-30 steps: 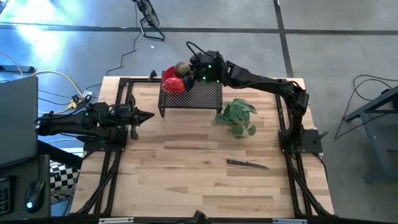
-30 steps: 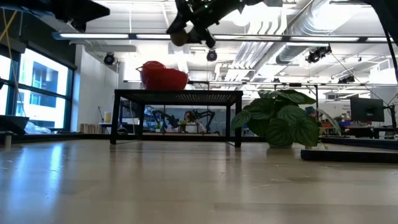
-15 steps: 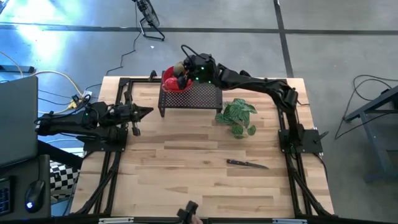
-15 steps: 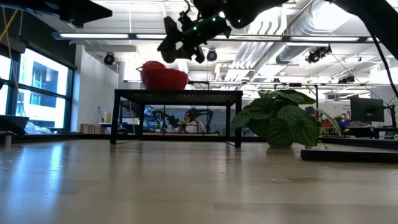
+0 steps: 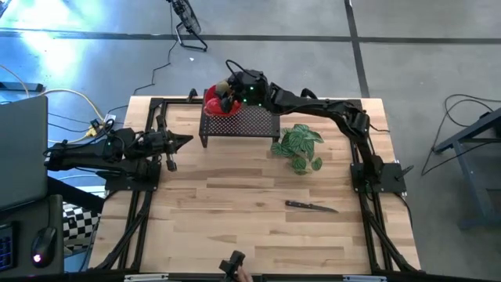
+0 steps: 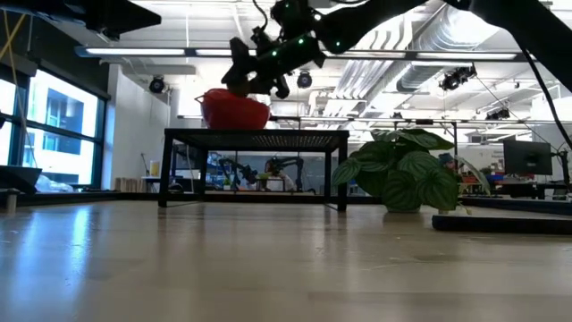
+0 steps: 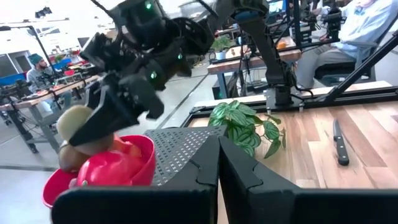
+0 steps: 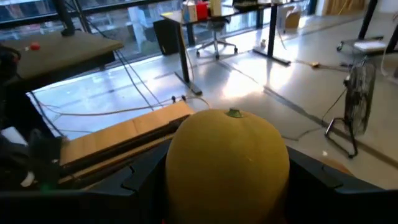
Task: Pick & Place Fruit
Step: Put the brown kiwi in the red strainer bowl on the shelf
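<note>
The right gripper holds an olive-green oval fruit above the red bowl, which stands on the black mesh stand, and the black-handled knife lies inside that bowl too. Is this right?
One thing is wrong: the black-handled knife is not in the red bowl. The high view shows it lying flat on the wooden table, in front of the green leafy plant. The rest holds: the right gripper holds the olive-green oval fruit above the bowl on the black mesh stand.
</note>
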Tool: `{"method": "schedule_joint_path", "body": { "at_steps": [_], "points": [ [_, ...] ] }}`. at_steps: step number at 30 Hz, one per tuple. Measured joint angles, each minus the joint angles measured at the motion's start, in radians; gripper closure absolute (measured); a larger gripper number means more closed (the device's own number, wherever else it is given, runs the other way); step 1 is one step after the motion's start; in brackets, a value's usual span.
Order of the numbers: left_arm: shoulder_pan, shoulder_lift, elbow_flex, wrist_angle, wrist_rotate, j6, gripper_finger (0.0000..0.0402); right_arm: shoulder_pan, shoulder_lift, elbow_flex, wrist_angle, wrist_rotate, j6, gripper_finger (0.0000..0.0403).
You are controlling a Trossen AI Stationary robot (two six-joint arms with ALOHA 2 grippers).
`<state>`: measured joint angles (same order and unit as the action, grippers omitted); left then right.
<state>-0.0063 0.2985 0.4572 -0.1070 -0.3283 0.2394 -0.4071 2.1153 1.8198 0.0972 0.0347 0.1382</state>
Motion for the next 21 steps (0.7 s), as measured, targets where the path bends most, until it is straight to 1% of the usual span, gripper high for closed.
{"method": "schedule_joint_path", "body": {
  "at_steps": [7, 11, 17, 21],
  "points": [
    [0.000, 0.000, 0.000, 0.000, 0.000, 0.001, 0.0402, 0.001, 0.007, -0.002, 0.014, 0.063, -0.060, 0.0172],
    [0.000, 0.000, 0.000, 0.000, 0.000, 0.019, 0.0402, 0.000, 0.007, -0.002, 0.020, 0.060, -0.060, 0.0172],
    [0.000, 0.000, 0.000, 0.000, 0.000, 0.020, 0.0402, 0.000, 0.007, -0.002, 0.013, 0.016, -0.057, 0.0172],
    [0.000, 0.000, 0.000, 0.000, 0.000, 0.019, 0.0402, 0.001, 0.006, -0.002, 0.012, 0.017, -0.056, 0.0166]
  ]
}}
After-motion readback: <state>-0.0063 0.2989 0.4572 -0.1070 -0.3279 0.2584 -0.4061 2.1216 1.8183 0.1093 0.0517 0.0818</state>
